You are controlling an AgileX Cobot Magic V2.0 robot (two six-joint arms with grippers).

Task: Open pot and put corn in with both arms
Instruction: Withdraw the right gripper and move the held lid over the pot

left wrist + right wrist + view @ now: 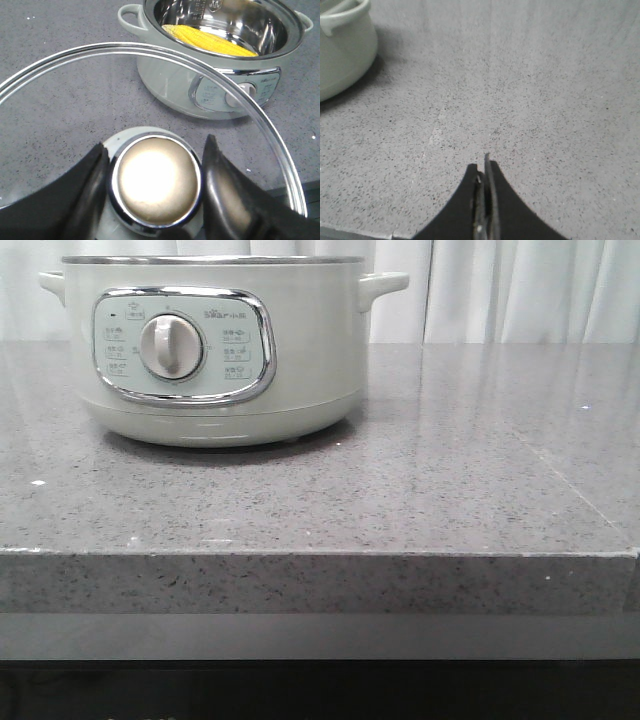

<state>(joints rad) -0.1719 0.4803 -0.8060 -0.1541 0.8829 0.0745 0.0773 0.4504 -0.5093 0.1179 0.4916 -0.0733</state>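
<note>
The pale-green pot [215, 350] stands at the back left of the grey counter, its dial facing me. In the left wrist view the pot [175, 85] is open and the yellow corn [207, 40] lies inside its steel bowl. My left gripper [156, 165] is shut on the round knob [156, 180] of the glass lid [150, 50] and holds the lid up, away from the pot. My right gripper [484, 170] is shut and empty above bare counter, with the pot [342, 50] off to its side. Neither gripper shows in the front view.
The grey speckled counter [450, 490] runs out to the right of the pot and ends in a front edge [320, 552]. White curtains [500, 290] hang behind.
</note>
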